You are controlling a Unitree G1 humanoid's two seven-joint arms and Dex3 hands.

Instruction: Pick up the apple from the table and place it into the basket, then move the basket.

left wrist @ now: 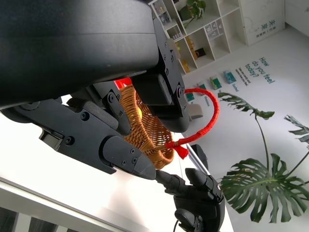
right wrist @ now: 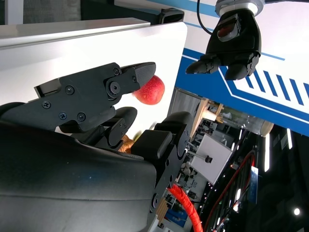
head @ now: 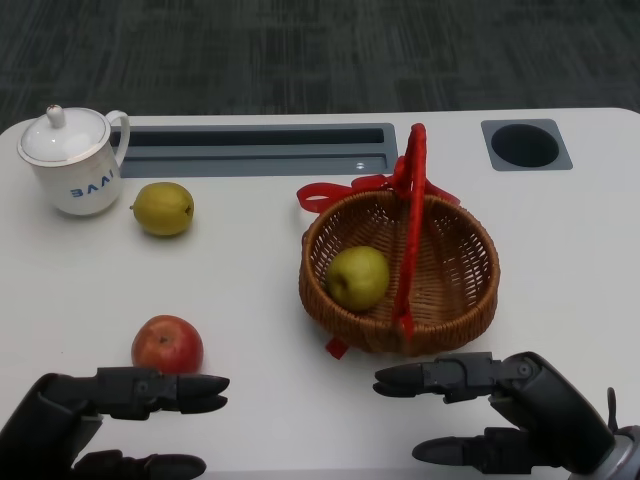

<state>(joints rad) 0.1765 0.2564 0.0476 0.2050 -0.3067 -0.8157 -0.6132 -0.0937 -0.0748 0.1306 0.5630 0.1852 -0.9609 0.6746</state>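
Note:
A red apple (head: 167,344) lies on the white table near the front left, also seen as the red apple (right wrist: 149,90) past my right fingers. My left hand (head: 110,415) hovers just in front of it, fingers apart, holding nothing. The wicker basket (head: 460,250) with a red handle (head: 414,215) stands right of centre and holds a yellow-green fruit (head: 358,277). My right hand (head: 500,405) sits just in front of the basket, fingers spread, holding nothing. In the left wrist view the basket (left wrist: 145,128) shows behind my fingers, with my right hand (left wrist: 195,191) beyond.
A white lidded mug (head: 72,160) stands at the back left, with a yellow-green pear (head: 163,208) beside it. A grey recessed tray (head: 250,150) and a round cup hole (head: 525,145) run along the table's far edge.

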